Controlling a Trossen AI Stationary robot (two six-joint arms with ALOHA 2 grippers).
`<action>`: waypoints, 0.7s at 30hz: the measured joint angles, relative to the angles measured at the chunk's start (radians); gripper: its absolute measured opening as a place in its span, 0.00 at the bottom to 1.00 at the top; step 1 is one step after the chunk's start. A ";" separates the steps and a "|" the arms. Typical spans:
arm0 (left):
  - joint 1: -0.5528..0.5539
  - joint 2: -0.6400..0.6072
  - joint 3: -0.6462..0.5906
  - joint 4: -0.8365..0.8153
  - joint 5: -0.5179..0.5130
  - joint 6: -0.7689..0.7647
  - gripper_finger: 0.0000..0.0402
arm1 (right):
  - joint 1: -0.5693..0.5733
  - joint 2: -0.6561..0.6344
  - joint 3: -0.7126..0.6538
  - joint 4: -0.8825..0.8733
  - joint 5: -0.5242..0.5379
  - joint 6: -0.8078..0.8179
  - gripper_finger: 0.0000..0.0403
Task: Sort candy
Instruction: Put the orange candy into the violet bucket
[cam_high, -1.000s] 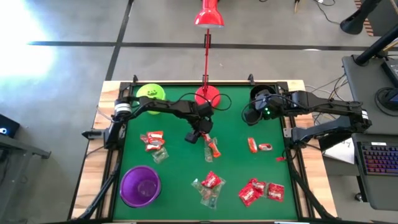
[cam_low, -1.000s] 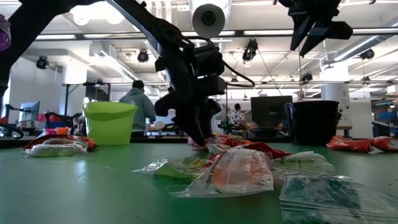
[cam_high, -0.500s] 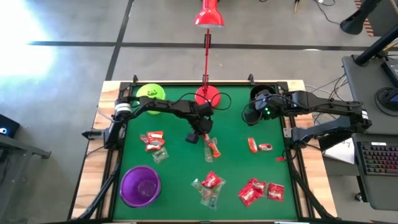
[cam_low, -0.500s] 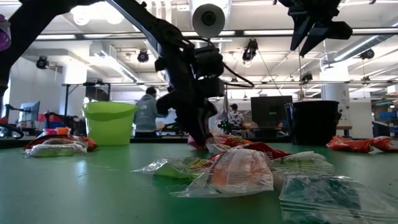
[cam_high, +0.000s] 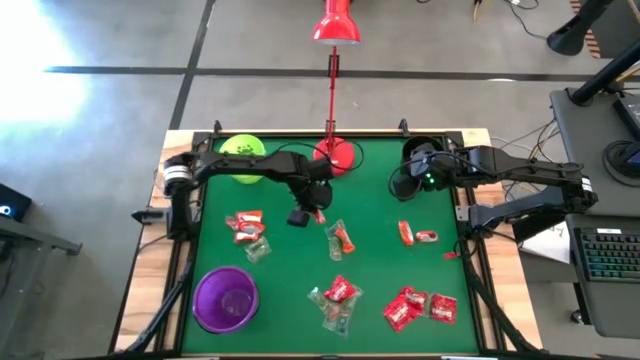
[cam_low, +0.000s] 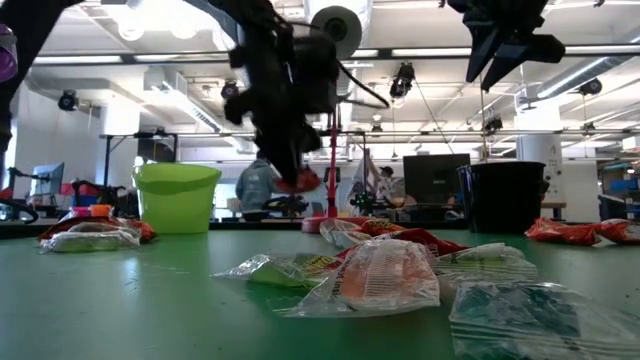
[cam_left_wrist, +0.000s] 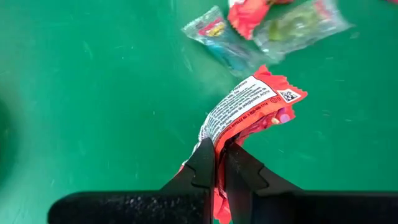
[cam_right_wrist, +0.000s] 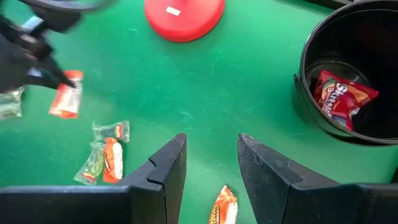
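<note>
Overhead, the left gripper (cam_left_wrist: 219, 163) pinches a red candy (cam_left_wrist: 249, 111) above the green table (cam_high: 380, 262).

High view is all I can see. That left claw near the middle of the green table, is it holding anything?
Observer: Yes. The left wrist view shows the left gripper shut on a shiny red-and-white candy wrapper.
Operator: Is it resting on the table?
Observer: No. In the low view the wrapper hangs clear above the green table.
Operator: Anything in the round black cup?
Observer: The right wrist view shows one red candy packet lying inside it.
</note>
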 joint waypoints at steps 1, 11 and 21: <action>0.000 -0.020 0.000 -0.029 0.001 -0.004 0.00 | 0.000 0.000 0.000 0.000 0.005 0.000 0.34; -0.049 -0.177 -0.006 -0.324 0.002 -0.063 0.00 | 0.000 0.001 -0.014 0.001 0.019 0.015 0.34; -0.190 -0.335 -0.015 -0.483 0.003 -0.192 0.00 | 0.000 0.001 -0.026 0.003 0.042 0.033 0.34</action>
